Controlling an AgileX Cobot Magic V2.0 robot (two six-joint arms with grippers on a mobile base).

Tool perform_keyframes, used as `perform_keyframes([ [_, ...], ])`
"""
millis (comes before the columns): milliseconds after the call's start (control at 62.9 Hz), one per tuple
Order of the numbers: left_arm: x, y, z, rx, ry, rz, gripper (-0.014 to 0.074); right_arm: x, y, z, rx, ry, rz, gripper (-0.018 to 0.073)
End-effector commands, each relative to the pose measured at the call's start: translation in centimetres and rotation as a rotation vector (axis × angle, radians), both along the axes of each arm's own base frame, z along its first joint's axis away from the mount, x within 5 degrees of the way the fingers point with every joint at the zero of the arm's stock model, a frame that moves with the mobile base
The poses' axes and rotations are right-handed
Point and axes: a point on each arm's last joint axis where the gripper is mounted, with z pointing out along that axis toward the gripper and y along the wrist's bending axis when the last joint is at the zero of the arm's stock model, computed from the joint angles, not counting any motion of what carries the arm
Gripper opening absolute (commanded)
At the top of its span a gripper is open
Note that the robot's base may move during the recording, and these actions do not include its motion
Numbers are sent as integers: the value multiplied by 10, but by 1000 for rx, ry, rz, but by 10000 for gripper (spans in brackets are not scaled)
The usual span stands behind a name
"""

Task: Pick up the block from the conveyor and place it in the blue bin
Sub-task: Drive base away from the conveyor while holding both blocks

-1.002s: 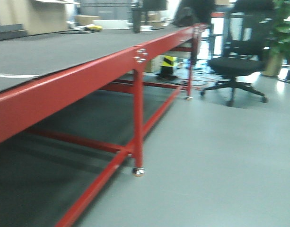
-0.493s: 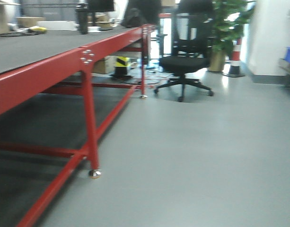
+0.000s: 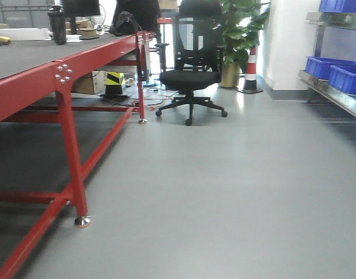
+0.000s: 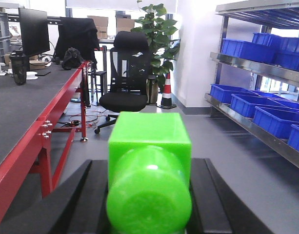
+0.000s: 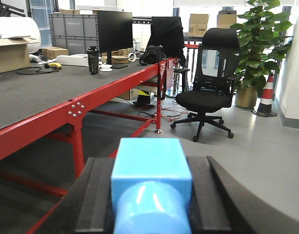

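Along the left, the conveyor (image 3: 21, 58) runs away from us on its red frame (image 3: 27, 93). Our left gripper (image 4: 149, 165) pinches a green block (image 4: 149, 141) between its black fingers, and our right gripper (image 5: 151, 168) pinches a light-blue block (image 5: 151, 158). Far right, the blue bins (image 3: 340, 72) sit on a shelf (image 3: 331, 96). We judge this the carry step. Next we need to close on that shelf and release over a bin.

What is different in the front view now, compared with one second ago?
The view swung right: the red-framed conveyor slid toward the left edge, the office chair came to the middle, and blue bins appeared at right. Nothing was seen grasped or released; the objects themselves look unmoved.
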Motion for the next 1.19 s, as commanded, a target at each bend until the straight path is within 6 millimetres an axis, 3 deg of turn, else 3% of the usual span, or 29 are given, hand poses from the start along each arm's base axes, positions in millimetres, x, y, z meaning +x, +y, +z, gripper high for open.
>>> perform_keyframes([
  [0,-1,0,4,-11,-28,-4,-111,-1,-1,1,0,-23,-3,-167],
  [1177,1,-1,4,-10,-22,-4,-111,2,0,1,-1,-17,-4,-167],
])
